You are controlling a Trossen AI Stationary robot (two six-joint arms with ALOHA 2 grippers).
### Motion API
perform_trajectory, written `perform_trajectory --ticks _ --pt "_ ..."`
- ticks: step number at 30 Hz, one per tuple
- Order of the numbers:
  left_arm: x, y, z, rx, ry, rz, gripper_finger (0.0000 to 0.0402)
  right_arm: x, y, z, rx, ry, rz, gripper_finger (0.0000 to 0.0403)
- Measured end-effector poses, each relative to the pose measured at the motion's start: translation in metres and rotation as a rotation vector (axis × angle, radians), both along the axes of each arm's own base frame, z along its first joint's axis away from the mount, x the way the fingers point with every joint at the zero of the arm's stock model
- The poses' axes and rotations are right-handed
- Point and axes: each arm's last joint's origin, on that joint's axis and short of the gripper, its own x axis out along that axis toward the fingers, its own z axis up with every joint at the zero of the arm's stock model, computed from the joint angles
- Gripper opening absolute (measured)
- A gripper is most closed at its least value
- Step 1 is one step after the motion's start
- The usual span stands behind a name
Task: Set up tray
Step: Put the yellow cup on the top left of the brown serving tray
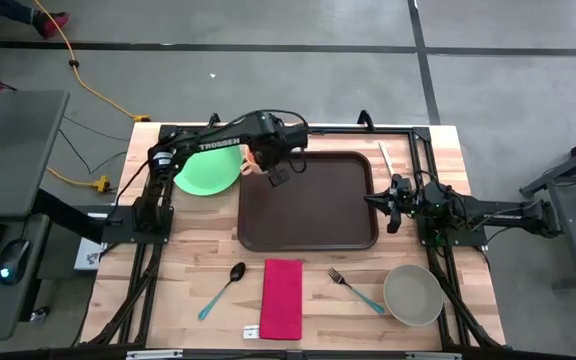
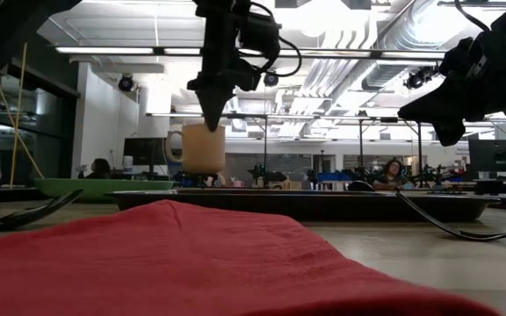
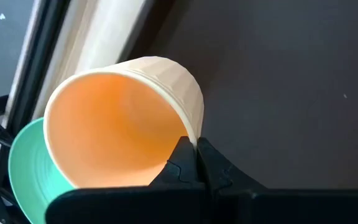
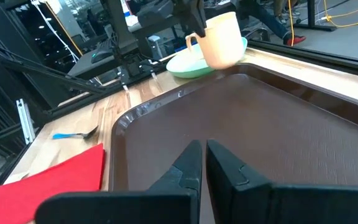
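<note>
A cream cup [image 3: 123, 124] with an orange inside hangs over the far left corner of the dark brown tray [image 1: 308, 215], beside the green plate [image 1: 206, 172]. My left gripper [image 3: 194, 144] is shut on the cup's rim and shows above it in the low view [image 2: 211, 110]. The plate rests flat on the wooden table, left of the tray. My right gripper [image 4: 202, 158] is shut on nothing and waits level at the tray's right edge [image 1: 383, 200]. My left gripper pinches the cup's wall at the rim [image 3: 184, 127], one finger inside the cup and one outside. The fingers come from above, pointing steeply down. The cup [image 2: 204, 147] hangs below them, mouth up and slightly tilted, lifted clear of the tray.
Along the table's near side lie a spoon [image 1: 223, 288], a red napkin [image 1: 281, 297], a fork [image 1: 356, 290] and a grey bowl [image 1: 413, 295]. A thin pale stick [image 1: 386, 158] lies beyond the tray's far right corner. The tray's floor [image 4: 260, 124] is bare.
</note>
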Motion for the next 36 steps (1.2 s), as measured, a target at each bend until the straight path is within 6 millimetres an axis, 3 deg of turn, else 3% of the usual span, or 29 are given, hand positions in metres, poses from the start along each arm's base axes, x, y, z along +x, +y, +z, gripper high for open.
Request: perform_trajectory --ticks 6,16,36 --pt "0.0 -0.001 0.0 -0.013 0.0 0.004 0.0011 0.0 0.0 0.0 0.0 -0.001 0.0 0.0" --pt "-0.003 -0.003 -0.025 -0.042 0.051 0.031 0.0011 0.0 0.0 0.0 0.0 -0.002 0.001 0.0" --pt "0.006 0.003 -0.044 -0.033 0.031 0.049 0.0011 0.0 0.0 0.0 0.0 -0.002 0.001 0.0"
